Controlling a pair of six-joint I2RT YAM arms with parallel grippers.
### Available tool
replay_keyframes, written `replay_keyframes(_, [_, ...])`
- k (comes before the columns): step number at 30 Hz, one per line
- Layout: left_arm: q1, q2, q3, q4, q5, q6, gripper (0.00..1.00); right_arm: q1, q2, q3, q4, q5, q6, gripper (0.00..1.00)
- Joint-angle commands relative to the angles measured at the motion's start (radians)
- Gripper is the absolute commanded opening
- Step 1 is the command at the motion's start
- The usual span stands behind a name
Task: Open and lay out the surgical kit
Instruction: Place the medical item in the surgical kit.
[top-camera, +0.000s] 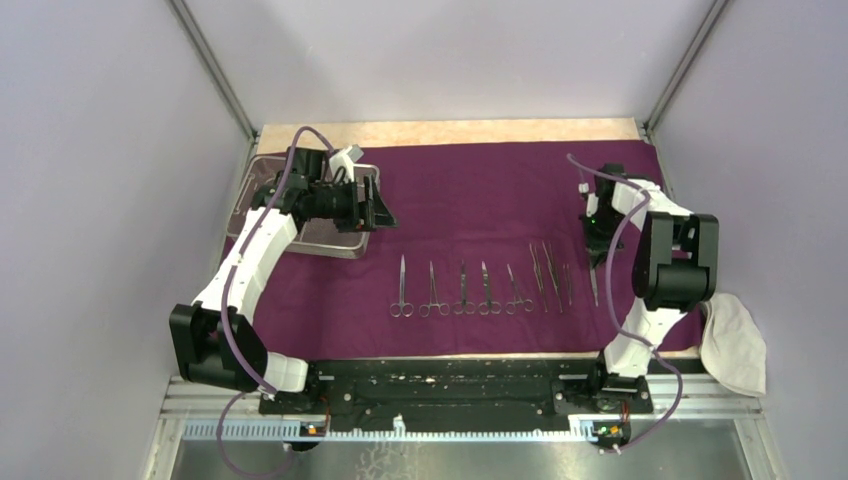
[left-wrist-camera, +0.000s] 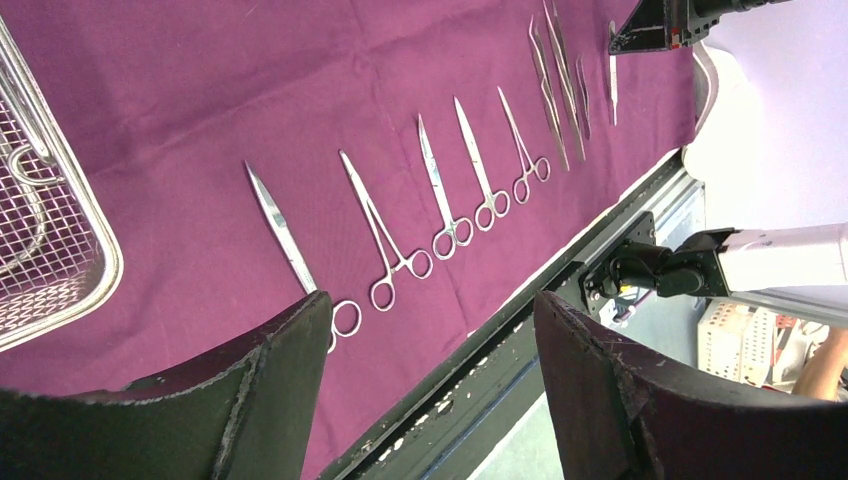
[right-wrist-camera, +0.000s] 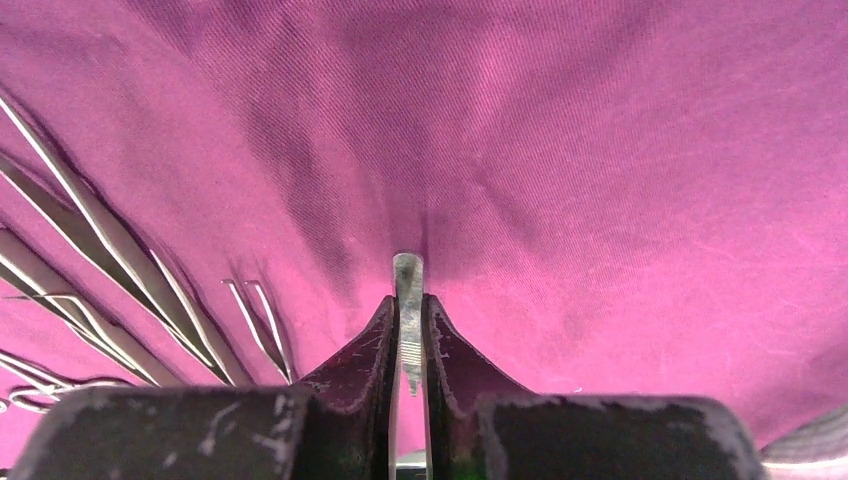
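The dark purple cloth wrap lies spread open across the table. The wire-mesh tray sits on its back left part, with its rim also showing in the left wrist view. Several scissor-like instruments and tweezers lie in a row near the front edge. My left gripper hovers open beside the tray, its jaws wide apart and empty. My right gripper is at the row's right end, low over the cloth. It is shut on a slim steel instrument.
A white cloth hangs off the table's right front corner, beside the right arm's base. A black rail runs along the near edge. Grey walls close in left and right. Tweezers lie just left of the right gripper.
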Motion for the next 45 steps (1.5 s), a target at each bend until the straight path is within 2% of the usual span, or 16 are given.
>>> replay_keyframes(1, [0.008, -0.019, 0.002, 0.032, 0.026, -0.006, 0.8, 0.008, -0.069, 0.025, 0.006, 0.007, -0.004, 0.08])
replay_keyframes(14, [0.011, -0.019, 0.005, 0.028, 0.021, -0.004, 0.8, 0.027, -0.004, 0.046, 0.048, -0.021, -0.035, 0.09])
replay_keyframes(20, [0.013, -0.015, 0.006, 0.032, 0.024, -0.01, 0.8, 0.042, -0.011, 0.012, 0.052, -0.022, -0.039, 0.12])
replay_keyframes(22, [0.013, -0.015, 0.006, 0.031, 0.026, -0.01, 0.8, 0.042, -0.018, 0.004, 0.051, -0.014, -0.035, 0.16])
replay_keyframes(28, [0.014, -0.016, 0.011, 0.035, 0.027, -0.016, 0.81, 0.043, -0.108, 0.005, 0.001, 0.009, 0.038, 0.37])
replay_keyframes(32, [0.017, -0.016, 0.039, 0.023, -0.017, -0.026, 0.82, 0.06, -0.248, 0.047, -0.056, 0.02, 0.092, 0.41])
replay_keyframes(36, [0.017, -0.016, 0.05, 0.055, -0.126, -0.037, 0.8, 0.112, -0.396, 0.074, -0.059, -0.027, 0.132, 0.43])
replay_keyframes(40, [0.021, 0.017, 0.063, 0.062, -0.374, 0.019, 0.78, 0.162, -0.496, 0.028, -0.025, -0.143, 0.136, 0.51])
replay_keyframes(45, [0.026, 0.172, 0.173, 0.037, -0.625, 0.05, 0.72, 0.194, -0.61, -0.088, 0.032, -0.244, 0.195, 0.53])
